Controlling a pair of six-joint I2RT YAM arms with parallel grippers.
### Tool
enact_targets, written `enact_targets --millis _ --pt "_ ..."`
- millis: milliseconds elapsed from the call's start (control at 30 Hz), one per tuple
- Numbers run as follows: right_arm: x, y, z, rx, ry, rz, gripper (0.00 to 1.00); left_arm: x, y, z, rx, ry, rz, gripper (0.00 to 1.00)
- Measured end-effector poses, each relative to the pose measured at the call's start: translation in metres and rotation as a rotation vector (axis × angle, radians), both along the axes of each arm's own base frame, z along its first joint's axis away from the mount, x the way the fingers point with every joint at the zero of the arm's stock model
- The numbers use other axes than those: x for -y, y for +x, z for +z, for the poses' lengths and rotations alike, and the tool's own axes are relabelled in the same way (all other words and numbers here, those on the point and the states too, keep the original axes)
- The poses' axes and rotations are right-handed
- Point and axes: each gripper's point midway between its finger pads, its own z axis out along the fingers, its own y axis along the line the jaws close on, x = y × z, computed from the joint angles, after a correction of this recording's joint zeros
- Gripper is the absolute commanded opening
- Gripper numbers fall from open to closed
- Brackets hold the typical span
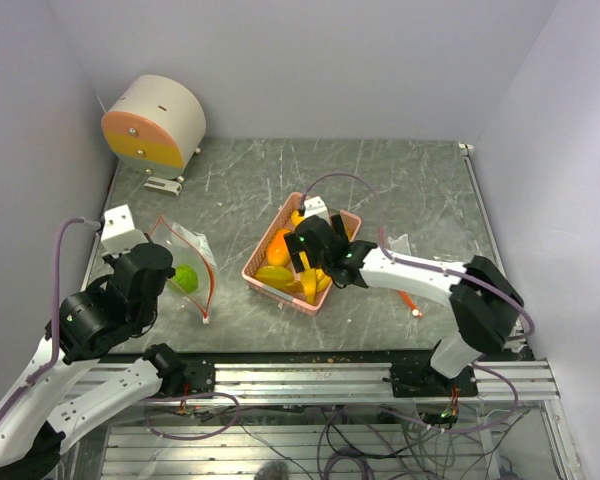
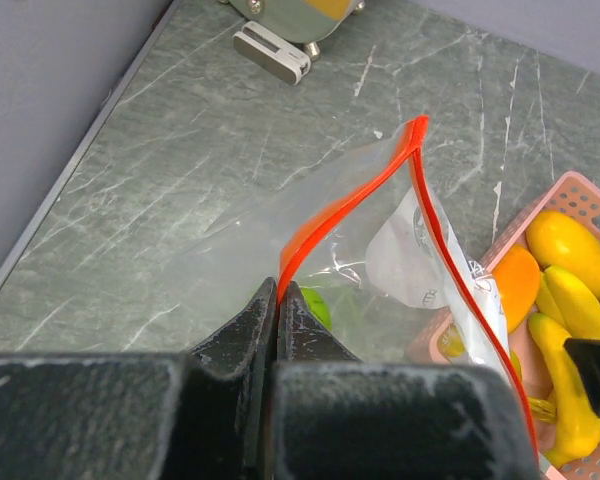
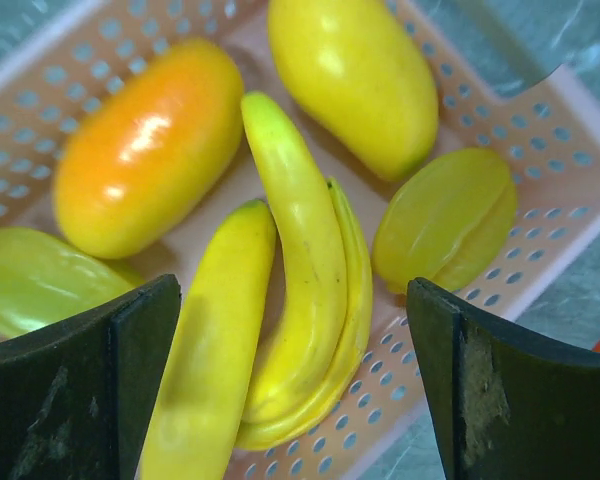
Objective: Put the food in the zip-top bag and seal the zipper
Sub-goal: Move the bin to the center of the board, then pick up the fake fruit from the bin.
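Left claw (image 2: 278, 300): pressed together, pinching the zipper (image 2: 345, 205) of the zip-top bag (image 1: 185, 262) toward the strip's far end. The bag sits left of the pink basket (image 3: 550, 120) with its mouth gaping toward it. The zipper's long axis runs near to far. A green ball (image 1: 185, 279) lies inside.

Right claw (image 3: 292, 330): spread wide over the basket, straddling the bananas (image 3: 300, 290), which lie lengthwise between its fingers (image 3: 80, 390).

Surface (image 1: 410, 190): grey-green marbled slab, with pale walls on three sides.
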Motion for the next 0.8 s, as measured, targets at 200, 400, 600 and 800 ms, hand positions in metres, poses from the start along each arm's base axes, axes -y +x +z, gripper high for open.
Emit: enact_targets --millis 200,400,600,800 --pt "-0.015 0.004 0.058 0.08 0.142 0.03 0.95 0.001 0.001 0.001 0.004 -0.007 -0.004 0.07" --pt "-0.061 0.02 0.082 0.049 0.286 0.033 0.99 0.004 0.001 0.001 0.008 -0.021 -0.017 0.07" --pt "-0.08 0.022 0.048 -0.057 0.302 -0.011 0.94 0.006 0.001 0.001 0.011 -0.027 -0.033 0.07" --pt "-0.078 0.017 0.028 -0.113 0.287 -0.041 0.9 0.007 0.0 -0.001 0.01 -0.024 -0.041 0.07"
